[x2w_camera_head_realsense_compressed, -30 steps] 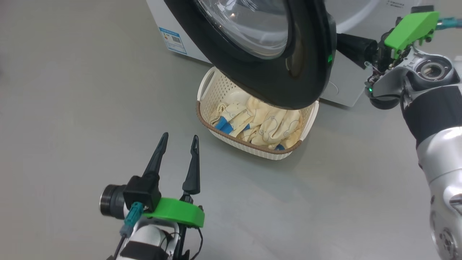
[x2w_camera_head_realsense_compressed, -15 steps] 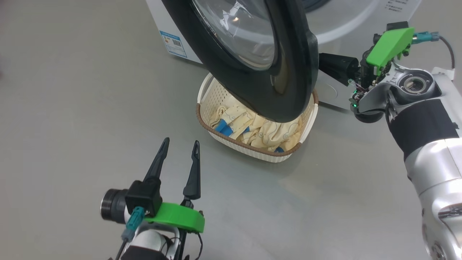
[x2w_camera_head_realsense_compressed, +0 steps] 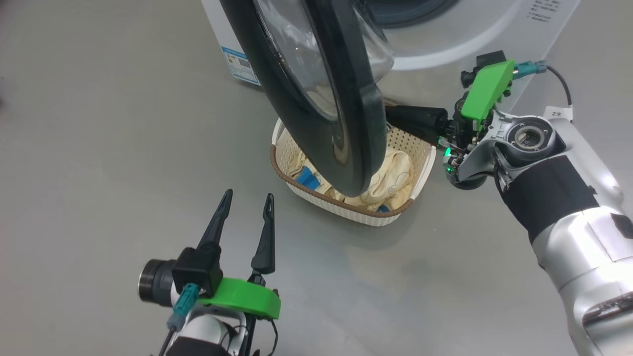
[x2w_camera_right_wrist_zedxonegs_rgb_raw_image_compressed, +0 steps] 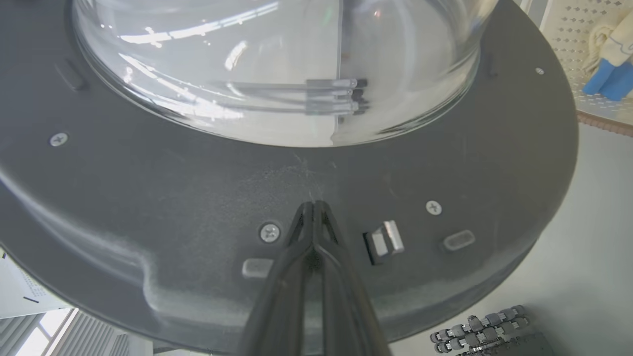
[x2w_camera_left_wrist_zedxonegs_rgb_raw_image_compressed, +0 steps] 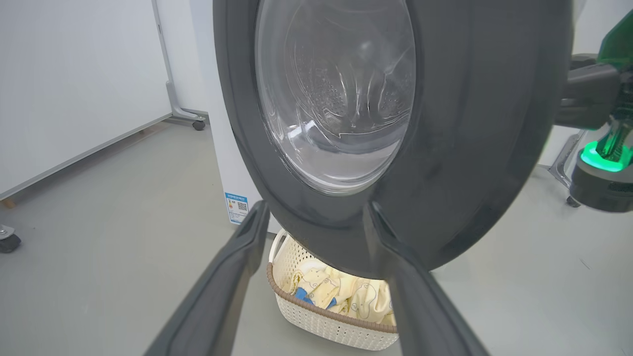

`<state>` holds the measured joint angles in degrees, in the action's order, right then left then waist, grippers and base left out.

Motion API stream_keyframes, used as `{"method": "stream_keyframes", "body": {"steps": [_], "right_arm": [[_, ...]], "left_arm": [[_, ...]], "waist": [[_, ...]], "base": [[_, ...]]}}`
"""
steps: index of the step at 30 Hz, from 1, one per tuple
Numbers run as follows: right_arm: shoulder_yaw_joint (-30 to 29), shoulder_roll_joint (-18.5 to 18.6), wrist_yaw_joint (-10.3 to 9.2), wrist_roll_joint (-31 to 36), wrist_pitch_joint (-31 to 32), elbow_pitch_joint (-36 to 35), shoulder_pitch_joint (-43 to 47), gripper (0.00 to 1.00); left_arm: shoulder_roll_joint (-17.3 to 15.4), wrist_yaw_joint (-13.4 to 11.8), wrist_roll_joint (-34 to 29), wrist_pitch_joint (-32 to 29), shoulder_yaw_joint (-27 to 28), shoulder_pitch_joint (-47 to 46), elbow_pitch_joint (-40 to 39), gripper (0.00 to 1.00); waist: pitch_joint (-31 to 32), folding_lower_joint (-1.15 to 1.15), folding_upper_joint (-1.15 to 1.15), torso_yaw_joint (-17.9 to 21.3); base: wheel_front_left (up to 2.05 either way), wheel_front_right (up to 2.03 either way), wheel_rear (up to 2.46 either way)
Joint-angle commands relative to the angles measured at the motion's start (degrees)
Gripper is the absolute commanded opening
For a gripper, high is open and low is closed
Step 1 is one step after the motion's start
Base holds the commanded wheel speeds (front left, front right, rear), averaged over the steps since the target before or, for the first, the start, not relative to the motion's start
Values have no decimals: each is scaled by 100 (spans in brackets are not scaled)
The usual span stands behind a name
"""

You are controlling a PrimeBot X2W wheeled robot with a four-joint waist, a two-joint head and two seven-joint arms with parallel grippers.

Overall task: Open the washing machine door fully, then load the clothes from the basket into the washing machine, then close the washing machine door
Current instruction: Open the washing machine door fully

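Washing machine door (x2w_camera_right_wrist_zedxonegs_rgb_raw_image_compressed: 148, 198) touches the right end effector (x2w_camera_right_wrist_zedxonegs_rgb_raw_image_compressed: 314, 205), its fingers pressed together; left end effector (x2w_camera_head_realsense_compressed: 246, 197) spread, empty.

Silver-grey arms (x2w_camera_head_realsense_compressed: 581, 247) banded in black; left claw (x2w_camera_head_realsense_compressed: 248, 194) and right claw (x2w_camera_right_wrist_zedxonegs_rgb_raw_image_compressed: 312, 205) with long tapered black fingers (x2w_camera_head_realsense_compressed: 215, 222), bright green plastic mounts (x2w_camera_head_realsense_compressed: 242, 296), teal cable plugs (x2w_camera_head_realsense_compressed: 180, 306), possibly a green indicator light (x2w_camera_head_realsense_compressed: 447, 152).

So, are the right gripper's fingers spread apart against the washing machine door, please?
No, the right gripper has its fingers closed together, tips against the dark rim of the washing machine door.
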<state>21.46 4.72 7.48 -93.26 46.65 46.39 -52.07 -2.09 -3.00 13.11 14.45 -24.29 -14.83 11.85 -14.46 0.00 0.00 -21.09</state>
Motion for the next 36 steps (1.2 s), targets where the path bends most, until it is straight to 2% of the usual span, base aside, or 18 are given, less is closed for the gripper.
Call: {"method": "stream_keyframes", "body": {"steps": [1,12,19,23,27,33,36], "right_arm": [[163,-183,1,-146,3,-274,-5,0],[1138,-184,1,-901,-219,-601,87,0],[1448,-184,1,-1136,-428,-613,52,0],[1462,-144,1,-1085,-639,-609,103,0],[1453,59,1,-812,-1055,-759,291,0],[1088,359,1,-607,-1881,-1323,979,0],[1084,641,1,-158,-2332,-1801,1333,0]], "left_arm": [[-78,12,-46,55,170,-26,-156,100],[-78,7,-42,55,132,22,-149,100],[-78,-10,-47,55,157,54,-158,100],[-78,-17,-62,55,191,118,-142,100],[-78,-13,-111,55,256,209,-125,100],[-78,51,-275,55,431,429,-31,100],[-78,68,-324,55,558,565,-33,100]], "waist": [[6,0,0,-5],[83,0,0,-28],[133,0,0,0],[230,0,0,78],[401,0,0,212],[855,0,0,475],[1042,0,0,621]], "base": [[0,0,0],[0,0,0],[0,0,0],[0,0,0],[0,0,0],[0,0,0],[0,0,0]]}}
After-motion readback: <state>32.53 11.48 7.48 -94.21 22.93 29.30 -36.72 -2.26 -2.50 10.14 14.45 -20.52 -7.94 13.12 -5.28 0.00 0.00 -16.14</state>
